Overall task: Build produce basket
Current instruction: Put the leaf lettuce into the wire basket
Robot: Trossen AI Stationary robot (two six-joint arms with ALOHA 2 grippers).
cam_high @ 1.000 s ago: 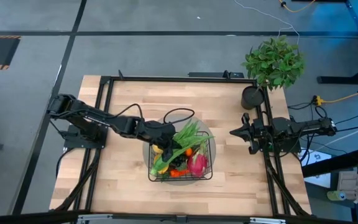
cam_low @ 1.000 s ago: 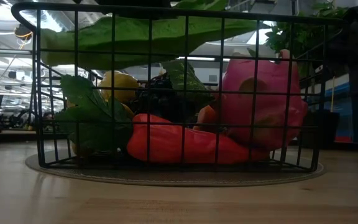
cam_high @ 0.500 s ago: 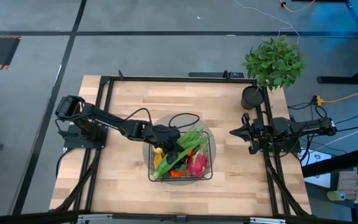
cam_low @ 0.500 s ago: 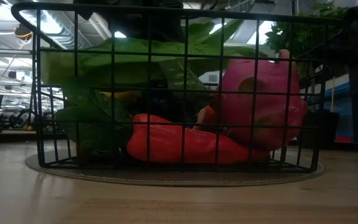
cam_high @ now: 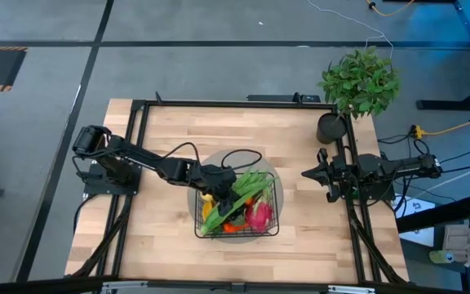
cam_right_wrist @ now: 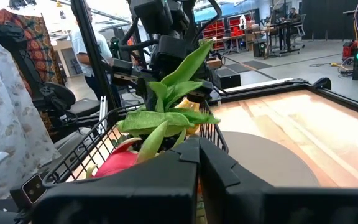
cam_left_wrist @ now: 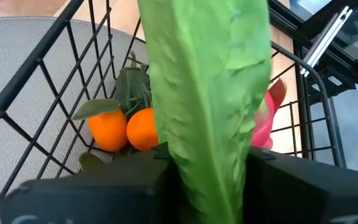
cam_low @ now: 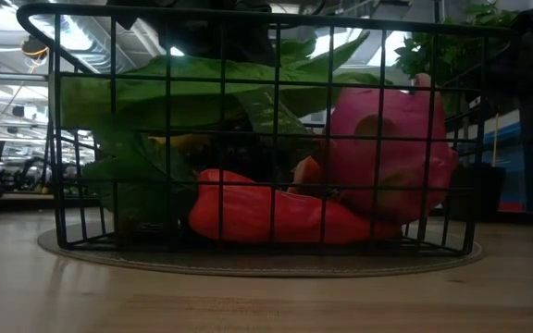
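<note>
High view: basket point(cam_high: 273, 231), black wire, on a round grey mat point(cam_high: 196, 189) at table point(cam_high: 161, 245) centre. Contents: green stalks point(cam_high: 237, 196), pink dragon fruit point(cam_high: 259, 216), yellow fruit point(cam_high: 208, 207). Left tool point(cam_high: 221, 188) over the basket's left edge, opening around the stalks. Right tool point(cam_high: 310, 173) at the table's right side; closed and empty.

Low view: red-orange vegetable point(cam_low: 276, 215) lying along the basket floor, dragon fruit point(cam_low: 391, 153) beside it.

Left wrist view: stalk point(cam_left_wrist: 213, 93) between the fingers; two oranges point(cam_left_wrist: 126, 129) below.

Right wrist view: basket point(cam_right_wrist: 114, 137) beyond the tool.

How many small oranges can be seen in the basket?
2. Both small oranges lie side by side, touching, near a corner of the basket, beside green leaves. Others may be hidden under the produce.
</note>
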